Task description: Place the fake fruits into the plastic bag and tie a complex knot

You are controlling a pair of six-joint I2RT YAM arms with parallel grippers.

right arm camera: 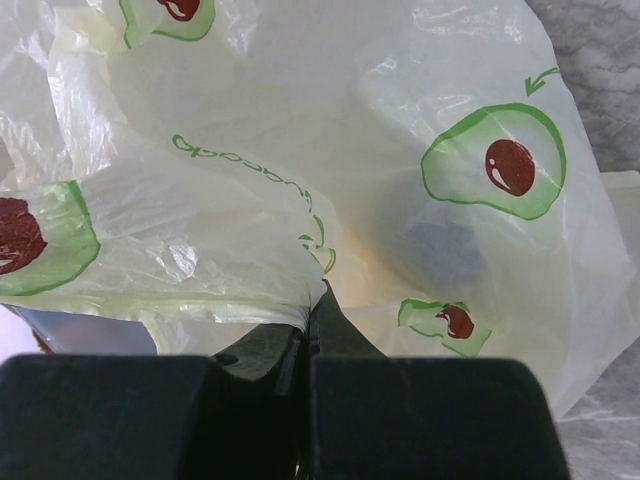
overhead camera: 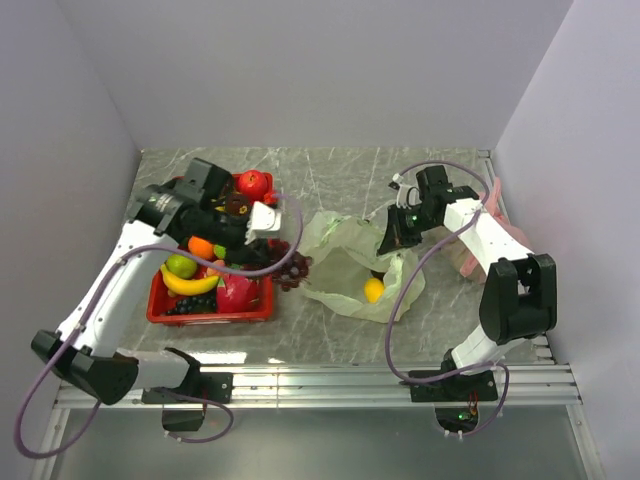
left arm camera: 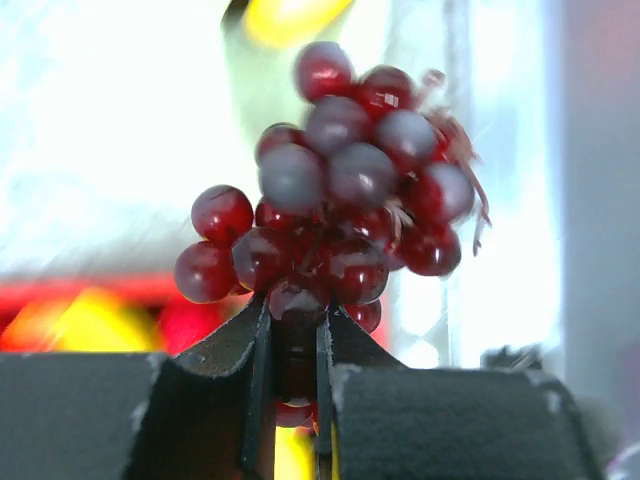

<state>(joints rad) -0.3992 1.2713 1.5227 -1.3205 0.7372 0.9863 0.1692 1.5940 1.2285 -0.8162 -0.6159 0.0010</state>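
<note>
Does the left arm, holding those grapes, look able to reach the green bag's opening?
Probably yes. The grapes in the left tool hang right beside the bag, the right tool pinches the bag's edge, and nothing stands between them.

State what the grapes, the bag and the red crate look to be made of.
The grapes look like hard plastic, glossy: each bead carries a sharp highlight. The bag is thin translucent film, probably plastic, pale green and crinkled, with printed avocados. The red crate seems moulded plastic, smooth and evenly coloured, too small to be sure.
</note>
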